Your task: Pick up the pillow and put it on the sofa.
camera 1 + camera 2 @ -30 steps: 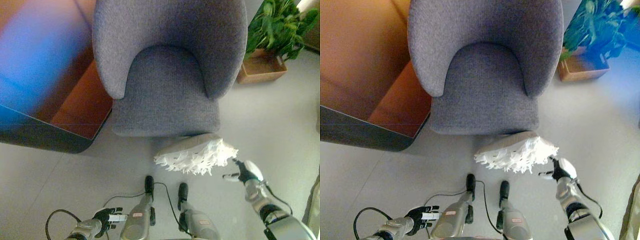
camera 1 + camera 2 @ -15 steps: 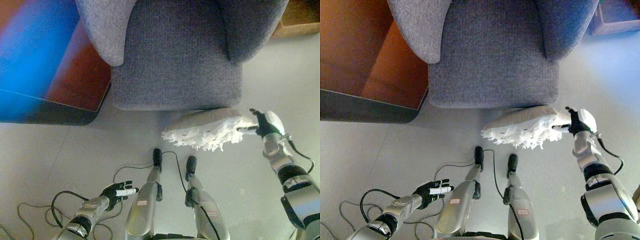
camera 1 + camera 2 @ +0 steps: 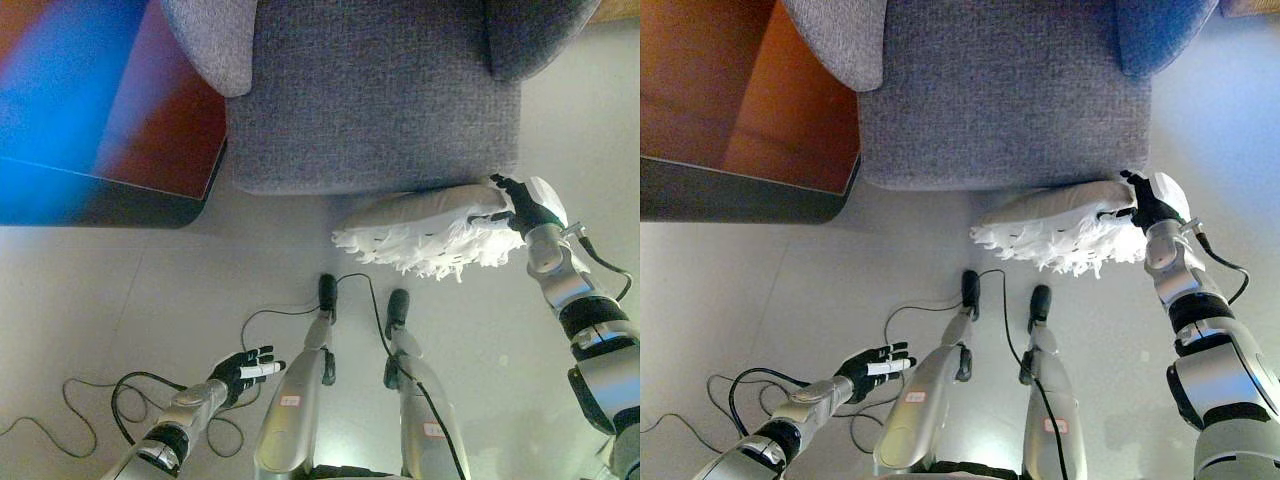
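At the frame's right edge, a jointed silver-grey metal arm with dark bands ends in a black-fingered right hand (image 3: 527, 205) capped white. At lower left, the black left hand (image 3: 243, 366) shows white-covered fingers.

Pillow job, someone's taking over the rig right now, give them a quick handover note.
Right hand: open at the right end of the pillow.
Left hand: open, idle, low on the robot's left.
Pillow: white, fringed, at the front edge of the grey sofa seat, not on it.
Done: pillow reached.
Left: grip it, raise it over the seat edge, set it on the cushion, let go.
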Controlling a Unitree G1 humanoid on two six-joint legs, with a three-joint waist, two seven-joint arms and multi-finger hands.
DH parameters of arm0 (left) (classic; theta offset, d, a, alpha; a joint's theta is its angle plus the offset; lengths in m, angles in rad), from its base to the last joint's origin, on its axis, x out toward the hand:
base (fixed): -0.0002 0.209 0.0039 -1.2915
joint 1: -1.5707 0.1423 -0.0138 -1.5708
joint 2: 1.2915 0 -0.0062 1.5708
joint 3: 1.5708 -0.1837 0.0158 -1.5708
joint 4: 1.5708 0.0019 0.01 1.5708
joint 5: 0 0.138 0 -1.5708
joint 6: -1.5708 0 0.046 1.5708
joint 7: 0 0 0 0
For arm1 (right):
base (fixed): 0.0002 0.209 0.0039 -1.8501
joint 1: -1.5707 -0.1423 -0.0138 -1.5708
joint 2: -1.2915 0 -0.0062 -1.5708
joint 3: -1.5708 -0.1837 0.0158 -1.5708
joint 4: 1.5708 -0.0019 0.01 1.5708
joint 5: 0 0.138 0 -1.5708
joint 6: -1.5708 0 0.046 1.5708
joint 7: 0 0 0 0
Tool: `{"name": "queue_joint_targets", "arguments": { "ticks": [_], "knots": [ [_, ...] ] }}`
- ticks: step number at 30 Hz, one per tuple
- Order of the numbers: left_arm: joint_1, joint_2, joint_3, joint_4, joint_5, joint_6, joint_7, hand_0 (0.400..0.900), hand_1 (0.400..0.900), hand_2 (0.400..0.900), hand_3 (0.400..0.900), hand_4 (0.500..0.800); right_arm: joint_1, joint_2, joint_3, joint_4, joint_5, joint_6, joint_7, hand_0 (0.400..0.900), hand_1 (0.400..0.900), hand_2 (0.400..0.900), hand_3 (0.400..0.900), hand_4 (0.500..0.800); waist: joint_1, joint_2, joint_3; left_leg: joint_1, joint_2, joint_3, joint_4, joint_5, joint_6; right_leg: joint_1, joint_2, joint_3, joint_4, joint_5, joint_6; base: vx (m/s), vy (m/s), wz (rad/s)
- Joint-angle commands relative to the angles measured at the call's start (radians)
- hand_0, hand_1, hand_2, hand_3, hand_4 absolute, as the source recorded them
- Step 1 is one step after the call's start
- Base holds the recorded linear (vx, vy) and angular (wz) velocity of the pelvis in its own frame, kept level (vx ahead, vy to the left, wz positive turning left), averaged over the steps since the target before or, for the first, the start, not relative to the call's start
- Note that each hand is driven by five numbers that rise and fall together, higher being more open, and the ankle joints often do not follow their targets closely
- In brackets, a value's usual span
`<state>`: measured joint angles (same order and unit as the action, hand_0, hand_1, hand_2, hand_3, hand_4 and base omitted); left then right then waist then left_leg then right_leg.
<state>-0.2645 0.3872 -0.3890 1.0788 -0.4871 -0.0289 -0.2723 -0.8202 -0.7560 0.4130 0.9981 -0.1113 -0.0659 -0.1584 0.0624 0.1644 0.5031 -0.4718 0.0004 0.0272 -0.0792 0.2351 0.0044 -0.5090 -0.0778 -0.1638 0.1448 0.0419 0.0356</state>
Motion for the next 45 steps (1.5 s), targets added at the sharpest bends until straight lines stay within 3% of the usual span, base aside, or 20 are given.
{"name": "queue_joint_targets", "arguments": {
  "ticks": [1, 10, 11, 12, 13, 26, 36, 45],
  "knots": [
    [0.040, -0.016, -0.010, 0.012, -0.045, -0.010, 0.007, 0.900, 0.900, 0.900, 0.900, 0.800, -0.105, -0.121, 0.069, -0.098, -0.003, -0.004, 0.031, 0.900, 0.900, 0.900, 0.900, 0.800, -0.002, -0.002, 0.017, 0.003, -0.030, -0.017, 0.038, -0.076, -0.048, -0.027, -0.059, 0.001, -0.020, 0.048, 0.061, -0.02, 0.032, -0.02],
    [0.034, -0.014, -0.013, -0.003, -0.054, -0.010, 0.015, 0.900, 0.900, 0.900, 0.900, 0.800, -0.123, -0.127, 0.094, -0.135, 0.045, 0.004, 0.144, 0.900, 0.900, 0.900, 0.900, 0.800, 0.000, -0.001, 0.017, -0.018, -0.029, -0.017, 0.043, -0.069, -0.049, -0.052, -0.058, 0.000, -0.010, 0.050, 0.057, 0.00, 0.002, 0.00],
    [0.034, -0.015, -0.012, -0.003, -0.053, -0.010, 0.015, 0.900, 0.900, 0.900, 0.900, 0.800, -0.123, -0.126, 0.094, -0.136, 0.034, 0.006, 0.147, 0.796, 0.796, 0.796, 0.796, 0.738, -0.001, -0.002, 0.017, -0.018, -0.028, -0.016, 0.042, -0.069, -0.049, -0.053, -0.058, -0.001, -0.010, 0.050, 0.058, 0.00, 0.000, 0.00],
    [0.034, -0.015, -0.011, -0.003, -0.051, -0.010, 0.016, 0.900, 0.900, 0.900, 0.900, 0.800, -0.122, -0.126, 0.095, -0.138, 0.028, 0.009, 0.153, 0.635, 0.635, 0.635, 0.635, 0.641, -0.001, -0.003, 0.017, -0.017, -0.027, -0.016, 0.040, -0.068, -0.050, -0.053, -0.058, -0.001, -0.011, 0.051, 0.058, 0.00, 0.000, 0.00],
    [0.033, -0.012, -0.012, -0.005, -0.051, -0.007, 0.020, 0.900, 0.900, 0.900, 0.900, 0.800, -0.122, -0.129, 0.101, -0.138, 0.049, 0.006, 0.154, 0.400, 0.400, 0.400, 0.400, 0.500, 0.000, -0.006, 0.017, -0.015, -0.027, -0.017, 0.038, -0.067, -0.049, -0.051, -0.056, -0.003, -0.012, 0.052, 0.058, 0.00, 0.000, 0.00],
    [0.032, 0.000, -0.004, 0.000, -0.043, -0.009, 0.013, 0.900, 0.900, 0.900, 0.900, 0.800, -0.146, -0.155, 0.095, -0.136, 0.060, -0.050, 0.158, 0.400, 0.400, 0.400, 0.400, 0.500, 0.002, -0.024, 0.017, 0.027, -0.022, -0.018, 0.036, -0.076, -0.048, -0.015, -0.055, -0.018, -0.007, 0.048, 0.060, 0.00, -0.009, 0.01],
    [0.049, 0.003, 0.013, 0.026, -0.015, -0.004, 0.003, 0.900, 0.900, 0.900, 0.900, 0.800, -0.118, -0.156, 0.102, -0.225, 0.066, -0.097, 0.237, 0.400, 0.400, 0.400, 0.400, 0.500, 0.000, -0.055, 0.014, 0.128, -0.015, -0.014, 0.016, -0.089, -0.051, 0.089, -0.056, -0.031, -0.040, 0.047, 0.061, 0.00, 0.001, 0.00],
    [0.093, 0.013, 0.050, 0.077, 0.056, 0.041, -0.011, 0.900, 0.900, 0.900, 0.900, 0.800, -0.062, -0.144, 0.100, -0.406, 0.062, -0.110, 0.297, 0.400, 0.400, 0.400, 0.400, 0.500, -0.002, -0.115, -0.087, 0.232, -0.003, -0.007, -0.008, -0.120, -0.062, 0.224, -0.047, -0.049, -0.110, 0.041, 0.067, 0.04, 0.007, 0.03]
  ]
}}
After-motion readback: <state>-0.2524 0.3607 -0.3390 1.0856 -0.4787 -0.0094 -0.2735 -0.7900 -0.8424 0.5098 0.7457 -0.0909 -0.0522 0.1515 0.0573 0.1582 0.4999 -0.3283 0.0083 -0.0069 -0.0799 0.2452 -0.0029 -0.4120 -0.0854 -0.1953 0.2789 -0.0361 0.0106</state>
